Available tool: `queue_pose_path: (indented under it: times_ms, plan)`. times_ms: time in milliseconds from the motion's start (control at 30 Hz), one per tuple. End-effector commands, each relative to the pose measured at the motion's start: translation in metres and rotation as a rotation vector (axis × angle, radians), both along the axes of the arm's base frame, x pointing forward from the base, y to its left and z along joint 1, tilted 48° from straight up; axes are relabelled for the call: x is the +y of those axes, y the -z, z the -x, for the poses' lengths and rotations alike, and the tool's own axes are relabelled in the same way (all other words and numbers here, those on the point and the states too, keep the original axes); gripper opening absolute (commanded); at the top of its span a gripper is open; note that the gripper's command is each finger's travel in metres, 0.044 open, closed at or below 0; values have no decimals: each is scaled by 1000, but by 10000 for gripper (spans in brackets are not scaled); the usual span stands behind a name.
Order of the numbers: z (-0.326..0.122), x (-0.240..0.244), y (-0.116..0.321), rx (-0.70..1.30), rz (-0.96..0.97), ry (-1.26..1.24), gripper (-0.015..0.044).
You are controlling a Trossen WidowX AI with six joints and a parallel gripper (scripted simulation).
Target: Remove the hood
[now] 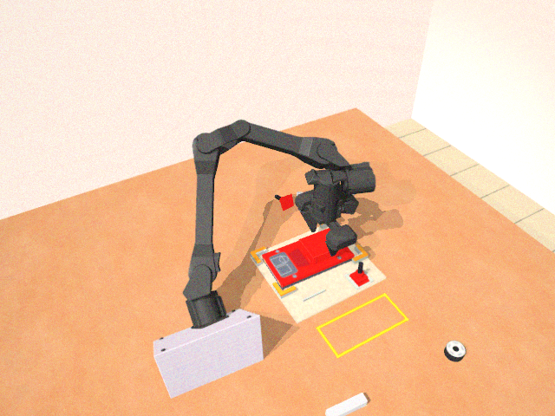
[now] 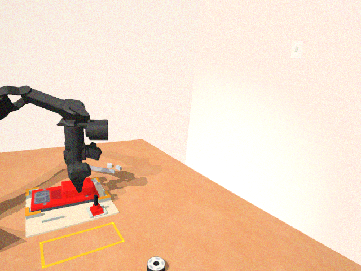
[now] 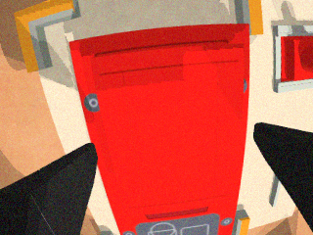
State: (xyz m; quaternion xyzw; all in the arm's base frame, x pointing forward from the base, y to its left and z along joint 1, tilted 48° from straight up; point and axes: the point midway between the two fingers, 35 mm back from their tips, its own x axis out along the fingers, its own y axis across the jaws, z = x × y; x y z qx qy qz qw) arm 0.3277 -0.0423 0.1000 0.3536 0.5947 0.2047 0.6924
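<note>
The red toy car lies on a pale board. Its hood, a raised red block, sits on the car beyond the grey printed panel. My gripper is open and empty, pointing down at the hood. In the wrist view, one finger is to each side of the hood, with a wider gap on the right. Contact is not visible. The far finger is hidden in the exterior view. The marked area, a yellow outline, lies on the table beside the board and is empty.
The pale board has orange corner brackets and a red piece with a black peg. Another red piece is behind. A wheel and a white bar lie in front. A grey bar lies behind.
</note>
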Motion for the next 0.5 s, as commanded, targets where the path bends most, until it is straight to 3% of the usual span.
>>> queue_pose_path:
  times_ms: [0,467]
  plan:
    - [-1,3,2,2,-6,4,440]
    - [-2,7,6,2,-6,4,440]
